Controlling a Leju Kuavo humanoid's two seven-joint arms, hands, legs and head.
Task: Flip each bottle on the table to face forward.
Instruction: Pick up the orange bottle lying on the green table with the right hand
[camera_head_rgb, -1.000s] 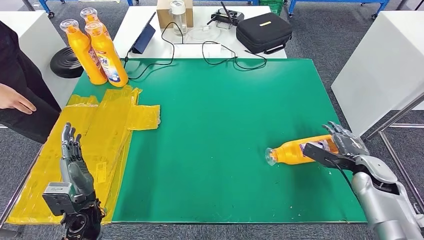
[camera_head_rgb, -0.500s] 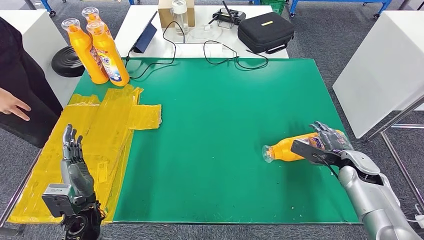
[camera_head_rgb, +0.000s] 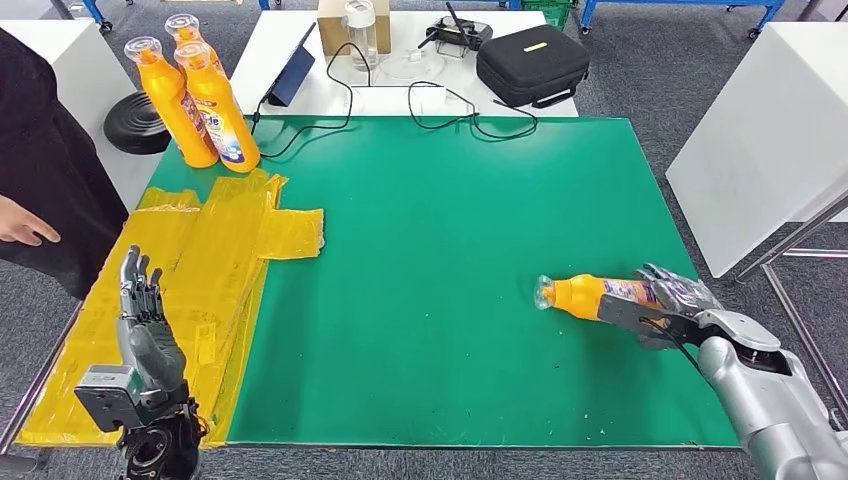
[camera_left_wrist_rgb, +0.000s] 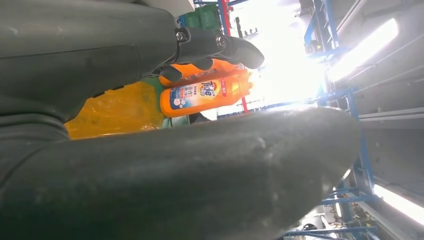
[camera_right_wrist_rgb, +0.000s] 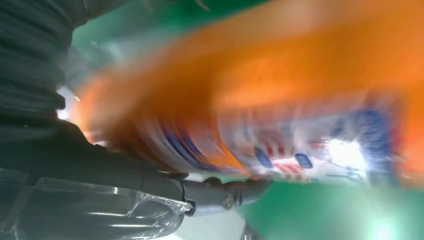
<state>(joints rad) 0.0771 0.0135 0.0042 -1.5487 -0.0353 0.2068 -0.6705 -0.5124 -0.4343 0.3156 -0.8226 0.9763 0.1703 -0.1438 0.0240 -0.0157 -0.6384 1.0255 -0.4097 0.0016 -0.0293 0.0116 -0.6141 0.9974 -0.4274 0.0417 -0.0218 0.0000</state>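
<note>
- The right hand (camera_head_rgb: 672, 305) has turned the lying bottle (camera_head_rgb: 592, 296); its cap now points a bit farther from the robot.
- Its fingers (camera_head_rgb: 662, 280) grasp the fat end of the bottle.
- The bottle lies on its side on the green tabletop (camera_head_rgb: 450, 220), near the right edge, so it is not flipped yet.
- The left hand (camera_head_rgb: 145, 335) is held up with fingers spread, holding nothing.
- Three bottles (camera_head_rgb: 205, 100) stand at the far left corner.

Head camera looks forward and down from high up, taking in the whole green bench (camera_head_rgb: 450, 250). Left wrist camera peers from close behind its robot hand (camera_left_wrist_rgb: 150, 100) at the far upright bottles (camera_left_wrist_rgb: 205, 95), shared with the head view. Right wrist camera sits tight against the lying bottle (camera_right_wrist_rgb: 280, 100), blurred.
</note>
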